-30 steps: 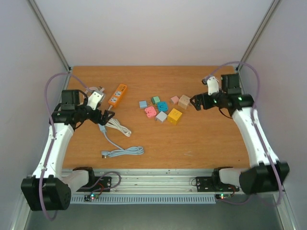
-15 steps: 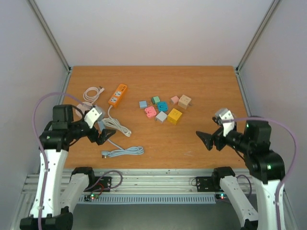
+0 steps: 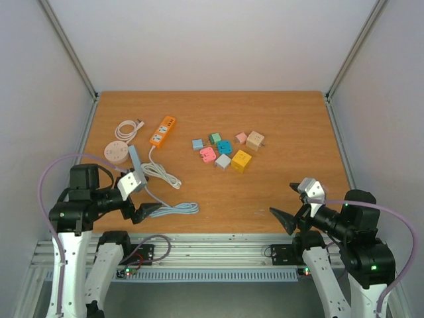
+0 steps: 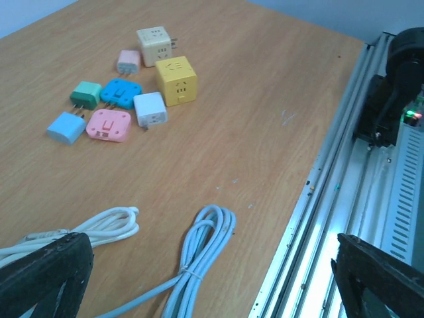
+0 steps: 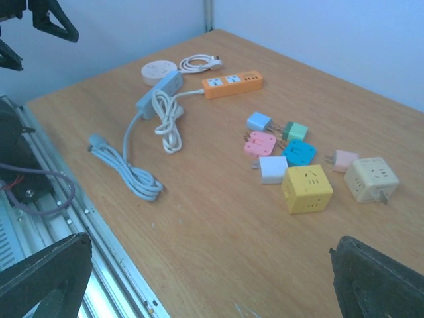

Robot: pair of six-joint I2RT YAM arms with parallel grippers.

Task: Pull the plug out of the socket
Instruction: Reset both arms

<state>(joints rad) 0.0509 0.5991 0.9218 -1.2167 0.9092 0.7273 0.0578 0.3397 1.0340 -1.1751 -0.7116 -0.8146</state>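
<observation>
An orange power strip [image 3: 162, 131] lies at the back left with its white cord [image 3: 161, 173] coiled in front. A light blue strip [image 3: 134, 158] lies beside it, its blue cable [image 3: 173, 209] bundled near the front edge. A round pink socket [image 3: 116, 150] lies further left. Several small coloured plugs and cube sockets lie mid-table, among them a yellow cube [image 5: 307, 188] and a white plug [image 5: 273, 169]. I cannot tell whether any plug sits in a socket. My left gripper [image 3: 147, 211] hangs open over the front edge by the blue cable. My right gripper [image 3: 288, 205] hangs open at the front right, empty.
A metal rail [image 3: 218, 242] runs along the table's near edge, with both arm bases and wiring [image 4: 397, 112] on it. White walls close the left, back and right sides. A beige cube [image 3: 255, 140] and a pink plug [image 3: 207, 155] belong to the loose group.
Both arms have drawn back from the table toward the near edge, the left away from the power strips, the right away from the cubes. Both grippers stayed open.
</observation>
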